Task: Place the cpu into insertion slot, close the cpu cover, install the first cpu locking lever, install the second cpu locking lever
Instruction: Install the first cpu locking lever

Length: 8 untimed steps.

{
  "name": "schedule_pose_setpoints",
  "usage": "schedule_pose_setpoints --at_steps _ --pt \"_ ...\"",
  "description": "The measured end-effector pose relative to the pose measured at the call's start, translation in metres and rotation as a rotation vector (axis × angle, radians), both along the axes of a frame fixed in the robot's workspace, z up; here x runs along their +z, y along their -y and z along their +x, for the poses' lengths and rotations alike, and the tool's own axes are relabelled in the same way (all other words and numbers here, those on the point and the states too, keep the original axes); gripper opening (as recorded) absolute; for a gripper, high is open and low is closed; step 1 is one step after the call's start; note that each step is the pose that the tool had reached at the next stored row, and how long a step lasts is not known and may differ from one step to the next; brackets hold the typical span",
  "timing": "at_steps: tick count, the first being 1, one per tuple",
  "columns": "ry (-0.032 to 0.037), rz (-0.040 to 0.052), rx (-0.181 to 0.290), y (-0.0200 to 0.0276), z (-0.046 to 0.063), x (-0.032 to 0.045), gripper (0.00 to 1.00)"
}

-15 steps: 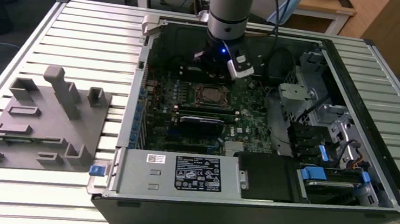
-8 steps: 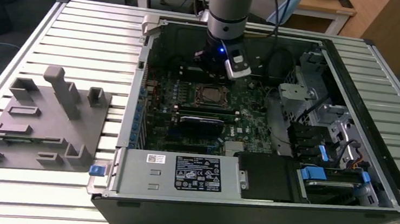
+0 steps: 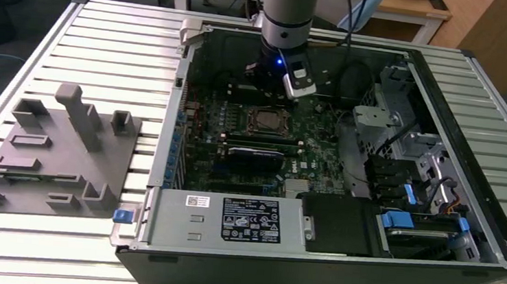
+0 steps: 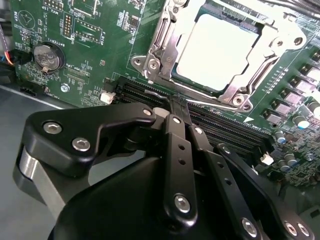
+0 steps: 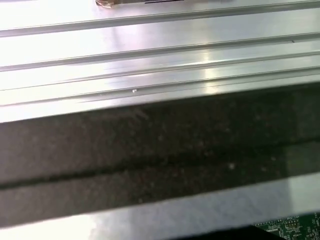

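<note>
Cpu (image 4: 224,50) lies seated in the insertion slot (image 4: 239,99), cpu cover (image 4: 280,37) down over it. Our gripper (image 4: 176,105) hovers just beside that slot, jaws closed on nothing; we judge the locking step needs slow, square pressure.

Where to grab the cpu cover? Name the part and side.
Likely one thin side bar of the cpu cover, pinched from above at its outer edge. It lies flat around the cpu, framing it, so only the rim offers purchase.
</note>
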<state>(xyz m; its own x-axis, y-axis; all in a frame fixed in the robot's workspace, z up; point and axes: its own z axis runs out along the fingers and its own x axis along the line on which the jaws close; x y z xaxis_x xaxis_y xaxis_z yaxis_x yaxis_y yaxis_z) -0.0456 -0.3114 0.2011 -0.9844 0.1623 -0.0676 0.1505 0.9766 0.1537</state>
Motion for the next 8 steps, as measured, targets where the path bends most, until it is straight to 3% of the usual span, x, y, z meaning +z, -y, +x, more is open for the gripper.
schedule_pose_setpoints --at_steps 8 --pt "0.0068 -0.008 0.0 0.0 -0.0001 -0.0008 0.11"
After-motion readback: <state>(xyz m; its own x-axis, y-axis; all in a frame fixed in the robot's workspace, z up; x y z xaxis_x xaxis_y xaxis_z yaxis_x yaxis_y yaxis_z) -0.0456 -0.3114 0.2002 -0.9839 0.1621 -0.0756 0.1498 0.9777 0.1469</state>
